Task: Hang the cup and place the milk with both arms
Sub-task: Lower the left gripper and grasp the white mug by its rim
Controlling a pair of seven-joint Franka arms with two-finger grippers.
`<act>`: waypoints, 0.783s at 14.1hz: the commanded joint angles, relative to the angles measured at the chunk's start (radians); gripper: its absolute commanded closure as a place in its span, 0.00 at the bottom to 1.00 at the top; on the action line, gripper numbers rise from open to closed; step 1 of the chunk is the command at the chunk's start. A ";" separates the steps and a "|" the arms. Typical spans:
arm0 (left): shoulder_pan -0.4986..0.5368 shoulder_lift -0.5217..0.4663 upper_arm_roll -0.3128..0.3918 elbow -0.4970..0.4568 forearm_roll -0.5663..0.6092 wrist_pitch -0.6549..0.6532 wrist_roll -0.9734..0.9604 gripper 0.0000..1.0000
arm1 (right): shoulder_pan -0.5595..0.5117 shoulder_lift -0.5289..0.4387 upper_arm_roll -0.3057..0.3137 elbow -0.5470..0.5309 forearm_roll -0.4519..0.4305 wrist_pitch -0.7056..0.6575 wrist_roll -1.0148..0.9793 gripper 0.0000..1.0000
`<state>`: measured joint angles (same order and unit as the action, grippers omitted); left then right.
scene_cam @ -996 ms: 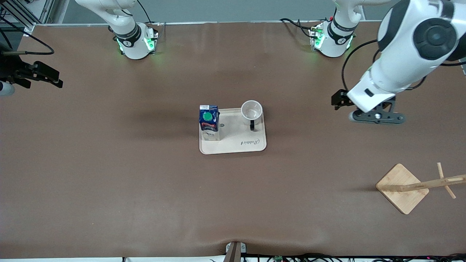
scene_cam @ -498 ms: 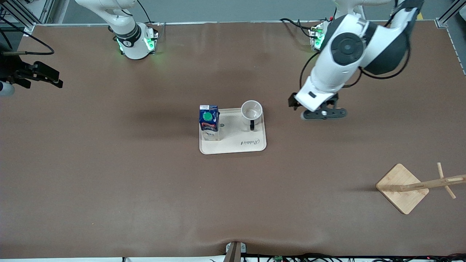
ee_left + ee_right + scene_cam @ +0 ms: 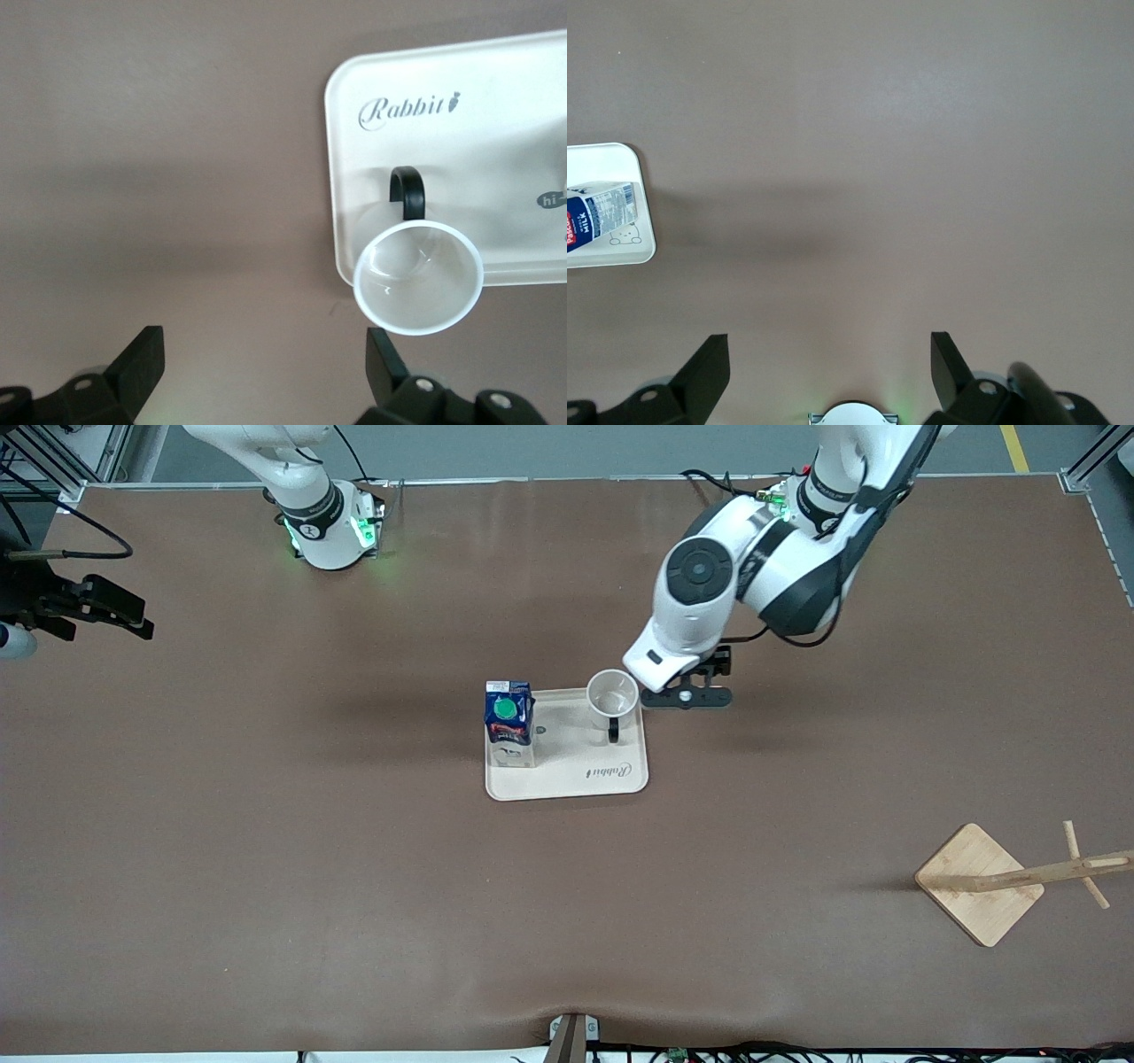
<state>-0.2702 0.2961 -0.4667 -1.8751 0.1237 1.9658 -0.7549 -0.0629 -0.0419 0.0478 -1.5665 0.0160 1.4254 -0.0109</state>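
Waiting at the right arm's end of the table, right gripper [image 3: 824,376] is spread wide and empty over bare tabletop, well apart from the tray [image 3: 567,784]. Milk [image 3: 508,722] stands upright on the tray edge toward that gripper; likely light, thin card walls that dent, so squeeze the flat sides mid-height, gently. Cup [image 3: 612,695] sits upright on the same tray, just beside the left gripper [image 3: 261,363], which hangs wide open and empty over the table beside the tray's edge. Enamel looks rigid and slick; black handle [image 3: 407,190] points away from the gripper, so the rim wall is the probable pinch spot.
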 commanded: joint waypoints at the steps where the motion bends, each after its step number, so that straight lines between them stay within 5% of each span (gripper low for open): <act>1: -0.037 0.076 0.000 0.008 0.040 0.050 -0.058 0.00 | -0.008 0.001 0.007 0.000 -0.002 0.001 -0.009 0.00; 8: -0.067 0.190 0.000 0.013 0.063 0.113 -0.083 0.00 | -0.008 0.001 0.007 -0.001 -0.002 0.001 -0.009 0.00; 11: -0.067 0.207 0.000 0.014 0.063 0.114 -0.087 0.24 | -0.008 0.001 0.007 -0.001 -0.002 0.003 -0.009 0.00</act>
<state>-0.3305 0.4916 -0.4666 -1.8738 0.1647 2.0791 -0.8149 -0.0628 -0.0419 0.0480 -1.5666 0.0160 1.4254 -0.0109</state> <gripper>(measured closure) 0.075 0.000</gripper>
